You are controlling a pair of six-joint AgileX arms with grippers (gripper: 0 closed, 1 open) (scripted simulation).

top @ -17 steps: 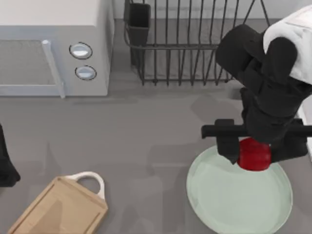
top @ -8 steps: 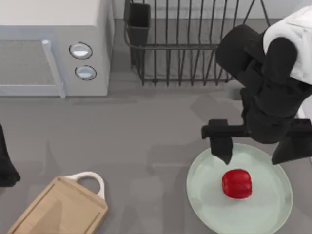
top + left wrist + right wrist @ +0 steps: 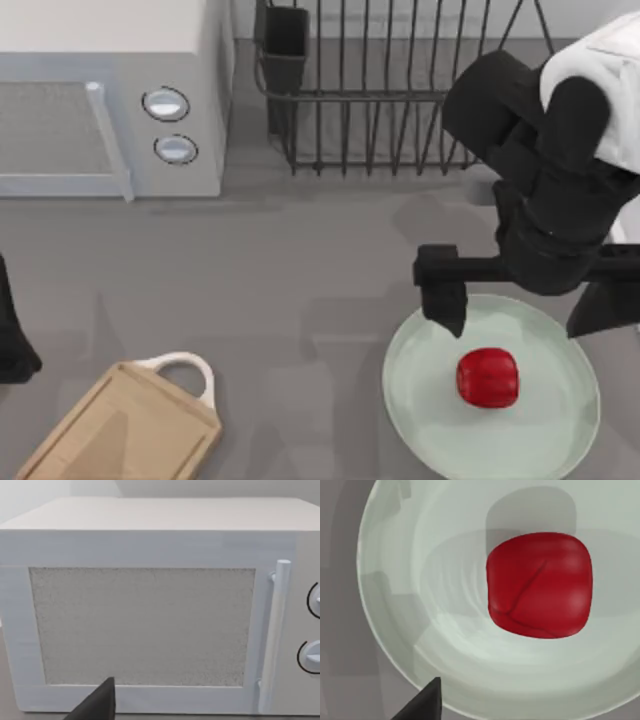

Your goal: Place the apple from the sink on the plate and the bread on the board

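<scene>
Right gripper (image 3: 525,305) hanging wide open over the mint-green round plate (image 3: 560,440) — small glossy red apple (image 3: 487,378) sitting lower-centre, released; tan wooden board (image 3: 120,430) lying lower left, nearer the left arm.

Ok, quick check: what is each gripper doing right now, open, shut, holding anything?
Right gripper: open, holding nothing, above the plate; the apple lies free on it.
Left gripper: cannot be told; the arm is parked at the table's left edge.
</scene>
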